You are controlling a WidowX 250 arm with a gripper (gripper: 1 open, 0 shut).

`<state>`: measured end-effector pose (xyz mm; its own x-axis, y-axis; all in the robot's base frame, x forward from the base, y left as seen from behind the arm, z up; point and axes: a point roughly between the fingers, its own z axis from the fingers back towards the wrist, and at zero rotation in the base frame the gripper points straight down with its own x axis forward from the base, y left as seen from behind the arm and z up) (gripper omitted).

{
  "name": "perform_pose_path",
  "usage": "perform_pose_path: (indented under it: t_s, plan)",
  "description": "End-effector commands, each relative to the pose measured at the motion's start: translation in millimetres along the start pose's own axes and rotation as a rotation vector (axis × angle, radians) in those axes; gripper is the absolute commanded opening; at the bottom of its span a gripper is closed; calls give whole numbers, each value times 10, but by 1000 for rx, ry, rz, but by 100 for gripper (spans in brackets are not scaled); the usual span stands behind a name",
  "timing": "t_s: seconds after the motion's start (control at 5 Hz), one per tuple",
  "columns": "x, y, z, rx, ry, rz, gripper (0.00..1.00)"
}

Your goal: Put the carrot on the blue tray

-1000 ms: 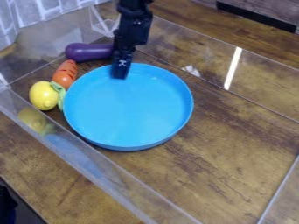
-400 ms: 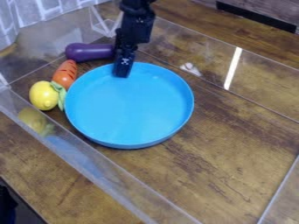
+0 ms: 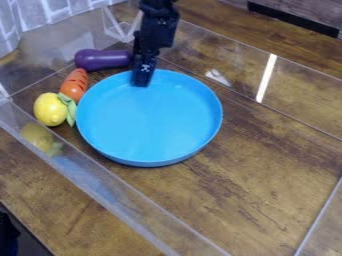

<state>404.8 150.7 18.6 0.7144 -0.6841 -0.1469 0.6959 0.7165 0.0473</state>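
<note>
Wooden tabletop [image 3: 267,190] under a clear glossy sheet, bright glare streak at right. Blue tray [image 3: 150,122] in the middle, nothing lying in it. Carrot [image 3: 75,84] off the tray's left rim, close beside it, leafy end toward the yellow lemon [image 3: 51,108] at near left, purple eggplant [image 3: 102,59] just beyond at far left. Gripper [image 3: 140,78] pointing straight down at the tray's far-left rim, dark fingers hard to separate from this angle but closed, the rim between them.

Step in hand, by judgement: shifting the tray by its rim, away from the carrot. To take the carrot well after that: let go of the rim and shift left to sit squarely over the carrot's thick orange body, not the leafy tip. Line the jaws across the short width, so the taper cannot squirt out. Descend between eggplant and lemon without nudging either; little room on both sides. Close firmly at mid-body, lift clear of the raised rim, then carry right and release low near the tray's centre to prevent rolling.
</note>
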Motion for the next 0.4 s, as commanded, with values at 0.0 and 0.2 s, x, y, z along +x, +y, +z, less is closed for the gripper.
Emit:
perform_pose_path:
  t_s: [0.0, 0.2]
  plan:
    - [105, -49, -55, -17, 7, -29, 100]
    - [126, -37, -52, -18, 12, -33, 100]
